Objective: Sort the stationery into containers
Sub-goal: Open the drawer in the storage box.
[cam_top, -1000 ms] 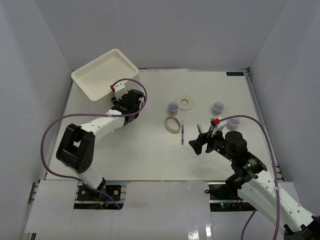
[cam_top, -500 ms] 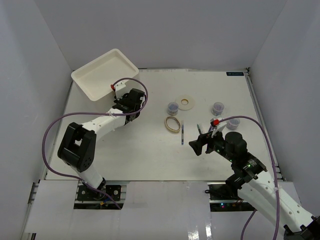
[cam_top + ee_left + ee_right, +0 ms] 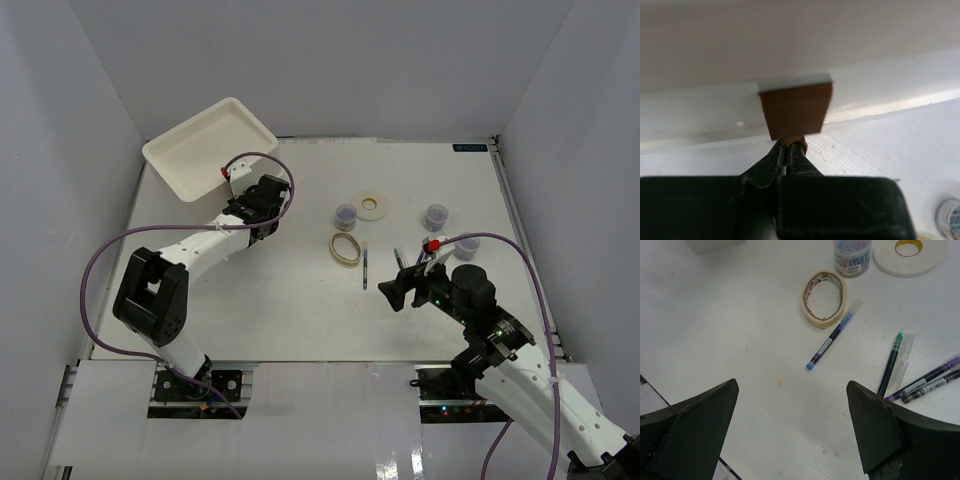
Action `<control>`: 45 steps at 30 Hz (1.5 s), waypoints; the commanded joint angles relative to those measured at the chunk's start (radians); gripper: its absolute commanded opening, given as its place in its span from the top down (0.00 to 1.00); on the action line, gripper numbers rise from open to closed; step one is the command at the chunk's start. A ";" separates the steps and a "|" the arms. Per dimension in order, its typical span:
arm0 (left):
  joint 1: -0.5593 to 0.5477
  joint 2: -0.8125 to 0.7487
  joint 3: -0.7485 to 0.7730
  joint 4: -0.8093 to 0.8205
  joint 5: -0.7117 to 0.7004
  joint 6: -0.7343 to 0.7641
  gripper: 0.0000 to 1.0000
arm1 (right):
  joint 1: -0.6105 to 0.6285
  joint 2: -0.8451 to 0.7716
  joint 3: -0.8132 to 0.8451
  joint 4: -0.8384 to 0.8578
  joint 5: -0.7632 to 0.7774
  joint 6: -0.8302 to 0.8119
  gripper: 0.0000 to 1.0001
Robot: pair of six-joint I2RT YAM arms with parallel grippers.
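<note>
Left gripper (image 3: 790, 148) has slid a touch closer to the drawer unit (image 3: 205, 150) in the last second, and its jaws have come right together. The left wrist view shows the two black fingers pressed tip to tip on the lower edge of a brown handle (image 3: 796, 111) on the unit's white front. The unit sits in the far left corner of the table (image 3: 260, 320), shallow tray top facing up.

Out toward the middle of the table lies the stationery, all of it untouched. A white tape ring (image 3: 374, 205) lies flat, with a clear jar (image 3: 345, 214) just beside it on the left. Nearer the arms is a beige tape ring (image 3: 346, 248), and a blue pen (image 3: 366, 268) lies just to its right. A second jar (image 3: 435, 215) and a third jar (image 3: 466, 246) stand toward the right edge.

The right wrist view picks up a cluster of thin things. A green pen (image 3: 892, 362) lies side by side with a pale stick (image 3: 904, 362). A purple pen and a black pen lie angled next to them.

Right gripper (image 3: 398, 290) hasn't budged. It hangs above bare table on the near side of the blue pen, fingers (image 3: 695, 425) spread wide apart with nothing between them.
</note>
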 commanded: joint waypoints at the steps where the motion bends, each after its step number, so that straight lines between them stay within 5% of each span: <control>1: -0.050 -0.066 0.048 -0.137 0.080 -0.030 0.98 | 0.004 -0.016 -0.004 0.051 0.001 -0.011 0.05; 22: -0.210 -0.149 0.116 -0.456 0.219 -0.186 0.89 | 0.004 -0.046 -0.012 0.050 0.003 0.003 0.05; 29: -0.222 -0.182 0.110 -0.464 0.261 -0.190 0.65 | 0.002 -0.036 -0.009 0.050 0.001 0.012 0.05; 36: -0.224 -0.195 0.197 -0.450 0.363 -0.096 0.31 | 0.002 -0.032 0.000 0.047 0.005 0.015 0.05; 39: -0.225 -0.207 0.229 -0.427 0.435 -0.050 0.22 | 0.004 -0.023 0.005 0.045 0.001 0.021 0.05; 45: -0.228 -0.173 0.269 -0.331 0.615 0.076 0.20 | 0.002 0.000 0.011 0.036 0.000 0.029 0.05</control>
